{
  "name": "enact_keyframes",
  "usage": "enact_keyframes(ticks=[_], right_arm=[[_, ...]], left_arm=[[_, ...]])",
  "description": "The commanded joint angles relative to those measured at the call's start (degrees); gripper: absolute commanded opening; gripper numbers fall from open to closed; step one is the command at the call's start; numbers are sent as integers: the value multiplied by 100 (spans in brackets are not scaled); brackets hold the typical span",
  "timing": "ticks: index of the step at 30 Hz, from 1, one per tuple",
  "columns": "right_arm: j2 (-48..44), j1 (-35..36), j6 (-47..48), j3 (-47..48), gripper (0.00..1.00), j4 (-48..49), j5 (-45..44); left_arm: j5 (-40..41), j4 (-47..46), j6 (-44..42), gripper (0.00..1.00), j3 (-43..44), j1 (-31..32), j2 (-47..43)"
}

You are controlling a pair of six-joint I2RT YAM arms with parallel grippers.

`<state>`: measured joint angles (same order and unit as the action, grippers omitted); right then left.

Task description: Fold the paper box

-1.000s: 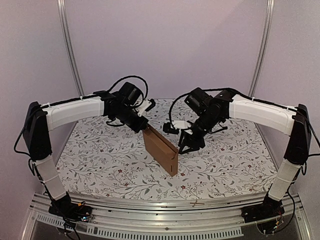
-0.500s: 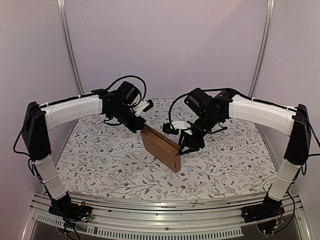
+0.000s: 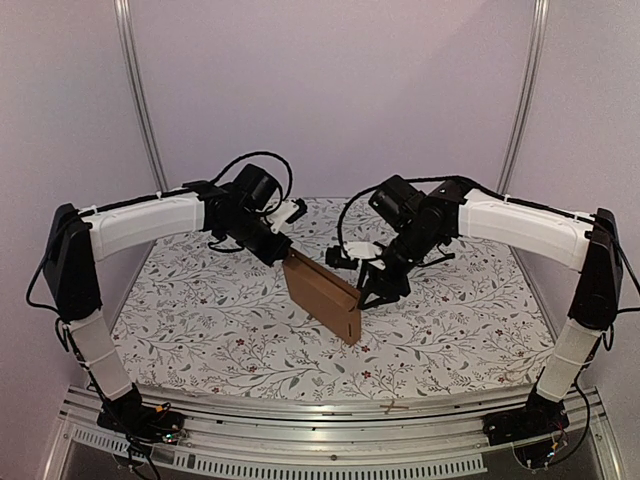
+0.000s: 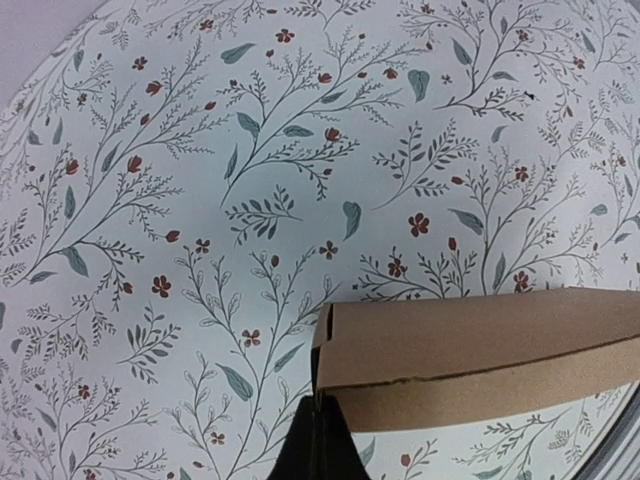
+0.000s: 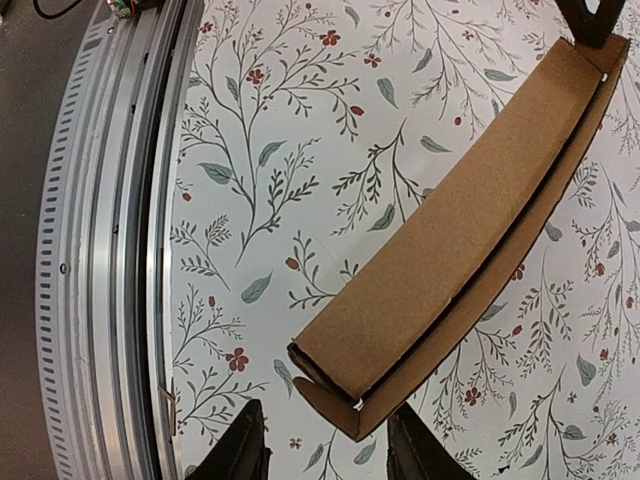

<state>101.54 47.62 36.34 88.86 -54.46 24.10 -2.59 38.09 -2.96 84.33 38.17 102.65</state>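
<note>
The left pincer [image 4: 318,415] is clamping one corner of the brown paper box [image 3: 322,298], while the right pincer [image 5: 325,410] is hanging spread apart by the opposite end

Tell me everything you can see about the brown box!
The paper box is plain brown cardboard, thin and long, folded up, with a seam along its narrow side and small slots near one end. It is tilted on edge over the flowery table. The left fingers pinch one corner. The right fingers stand open around the other end, not clearly touching it.
</note>
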Motion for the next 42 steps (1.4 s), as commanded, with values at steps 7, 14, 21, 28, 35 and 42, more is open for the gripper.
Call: enact_keyframes(ticks=[7, 14, 21, 28, 35, 42], right_arm=[[-319, -308, 202, 475, 45, -661, 887], [-69, -467, 172, 550, 48, -555, 408], [-11, -464, 192, 417, 50, -317, 18], [119, -430, 331, 345, 53, -369, 169], [245, -397, 425, 350, 53, -370, -127], [383, -401, 402, 353, 51, -333, -169]], left_arm=[[53, 6, -25, 0, -254, -82, 25], [15, -53, -30, 0, -316, -82, 13], [-62, 404, -247, 0, 105, -91, 14], [-113, 777, -240, 0, 388, -86, 191], [-131, 814, -249, 0, 374, -82, 224], [-219, 738, -149, 0, 344, -73, 300]])
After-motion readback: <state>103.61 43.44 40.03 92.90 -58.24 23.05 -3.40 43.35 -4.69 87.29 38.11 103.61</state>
